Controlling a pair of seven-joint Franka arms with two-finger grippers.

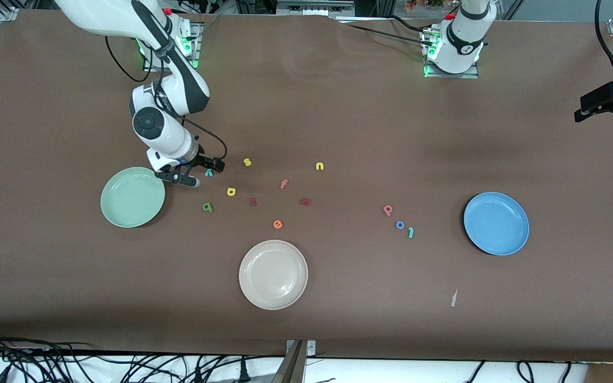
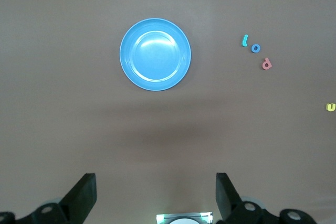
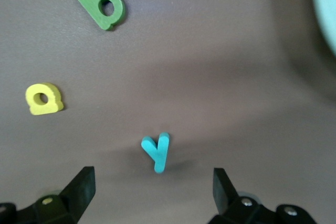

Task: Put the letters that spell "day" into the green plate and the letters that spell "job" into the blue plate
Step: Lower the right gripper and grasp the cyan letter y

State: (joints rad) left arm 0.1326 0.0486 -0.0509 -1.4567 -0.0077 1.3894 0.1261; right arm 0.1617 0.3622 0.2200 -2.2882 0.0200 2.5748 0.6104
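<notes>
Brown covering spreads over the whole bench [image 1: 338, 106], and on it we see three plates and a scatter of small foam letters. Our right hand [image 1: 195, 173] hangs low over the teal "y" [image 1: 209, 172], fingers spread wide and gripping nothing; in the right wrist view the teal "y" [image 3: 157, 151] lies flat between the two fingertips, touching neither. The yellow rounded letter [image 1: 231, 191] and the dark green rounded letter [image 1: 207, 207] lie near it, both nearer the front camera. The green plate [image 1: 132, 197] sits just beside our right hand, toward the right arm's end of the bench, and holds no letters.

Toward the left arm's end of the bench the blue plate [image 1: 496, 223] also holds nothing. The salmon-pink "b" [image 1: 387, 210], the blue "o" [image 1: 400, 225] and the teal "j" [image 1: 411, 232] lie close together in a short row on the bench, between the blue plate and the bench's middle.

Our left hand [image 2: 155, 195] shows in its own wrist view and at the right edge of the front view, high over the bench with its fingers wide apart and nothing between them; that arm waits.

A cream-white plate [image 1: 273, 274] sits near the bench edge closest to the front camera. A yellow "s" [image 1: 247, 162], a yellow "n" [image 1: 320, 166], a pink "f" [image 1: 283, 184] and an orange "e" [image 1: 278, 224] lie around the middle.
</notes>
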